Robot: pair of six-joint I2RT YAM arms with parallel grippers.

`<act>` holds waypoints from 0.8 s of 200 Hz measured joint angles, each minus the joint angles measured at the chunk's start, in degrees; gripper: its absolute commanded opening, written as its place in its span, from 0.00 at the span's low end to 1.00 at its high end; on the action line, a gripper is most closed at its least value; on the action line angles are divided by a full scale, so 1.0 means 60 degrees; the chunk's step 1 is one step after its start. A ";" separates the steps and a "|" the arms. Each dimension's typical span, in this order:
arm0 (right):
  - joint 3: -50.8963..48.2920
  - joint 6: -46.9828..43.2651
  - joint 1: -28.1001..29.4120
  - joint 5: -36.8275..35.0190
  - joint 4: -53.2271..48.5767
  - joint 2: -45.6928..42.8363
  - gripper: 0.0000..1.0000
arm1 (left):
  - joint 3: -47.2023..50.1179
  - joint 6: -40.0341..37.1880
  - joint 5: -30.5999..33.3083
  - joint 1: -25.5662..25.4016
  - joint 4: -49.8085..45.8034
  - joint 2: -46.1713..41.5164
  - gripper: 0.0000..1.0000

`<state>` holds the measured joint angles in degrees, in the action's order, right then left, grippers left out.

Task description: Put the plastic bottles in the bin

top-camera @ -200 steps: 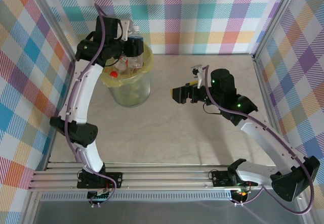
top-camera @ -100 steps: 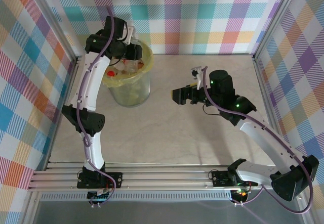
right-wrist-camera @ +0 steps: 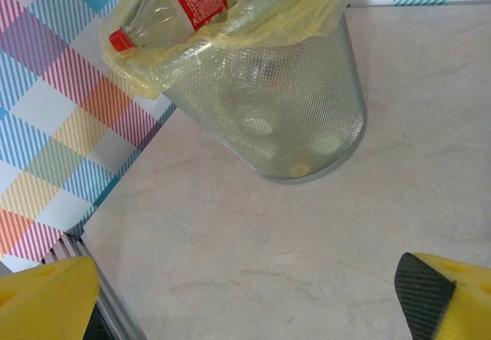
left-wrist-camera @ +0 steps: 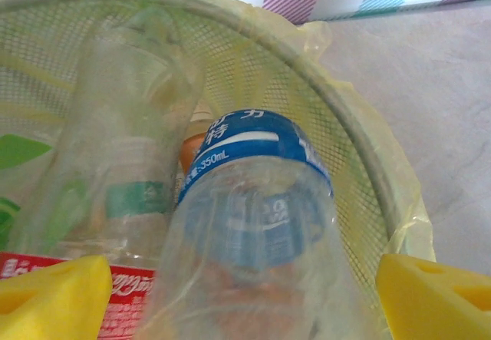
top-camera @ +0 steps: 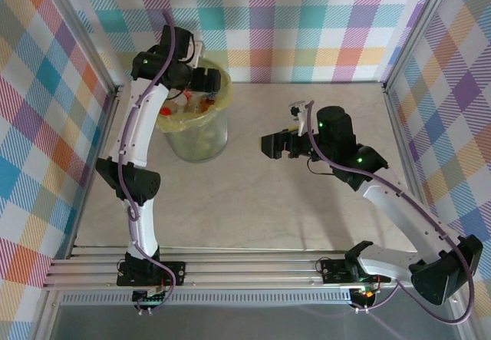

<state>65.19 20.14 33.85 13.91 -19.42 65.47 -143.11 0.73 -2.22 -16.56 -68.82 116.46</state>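
Marbled counter [top-camera: 307,217] carries the bin [top-camera: 201,142] at its far left corner, heaped to the rim. The left tool [left-wrist-camera: 245,302] hangs over it, jaws apart either side of a blue-labelled bottle [left-wrist-camera: 253,202] without clamping it. The right tool [top-camera: 270,145] gapes wide mid-counter, holding nothing. Every bottle I can see is binned, so the task looks nearly finished.

Open tabletop [top-camera: 253,209] beside bottle-crammed bin [top-camera: 201,136]

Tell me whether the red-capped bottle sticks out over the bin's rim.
No, in the right wrist view the red-capped bottle lies with its cap end inside the rim of the bin.
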 measured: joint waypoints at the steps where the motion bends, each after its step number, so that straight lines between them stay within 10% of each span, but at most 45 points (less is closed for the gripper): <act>1: 0.0000 0.0004 0.0000 0.0000 0.0000 0.0004 1.00 | 0.0000 0.0000 0.0000 0.0000 0.0000 -0.0004 0.86; 85: -0.0051 0.0000 0.0000 -0.0080 -0.0011 0.0098 1.00 | 0.0033 0.0375 0.0047 0.0000 0.0029 -0.0594 0.58; 160: -0.0127 0.0000 0.0000 -0.0248 -0.0073 0.0095 1.00 | 0.2503 0.0492 0.0033 -0.0004 0.0929 -0.1650 0.51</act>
<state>64.42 20.14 33.85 12.43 -19.86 66.04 -128.09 3.68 -2.02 -16.58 -63.24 106.56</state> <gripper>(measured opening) 0.996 0.523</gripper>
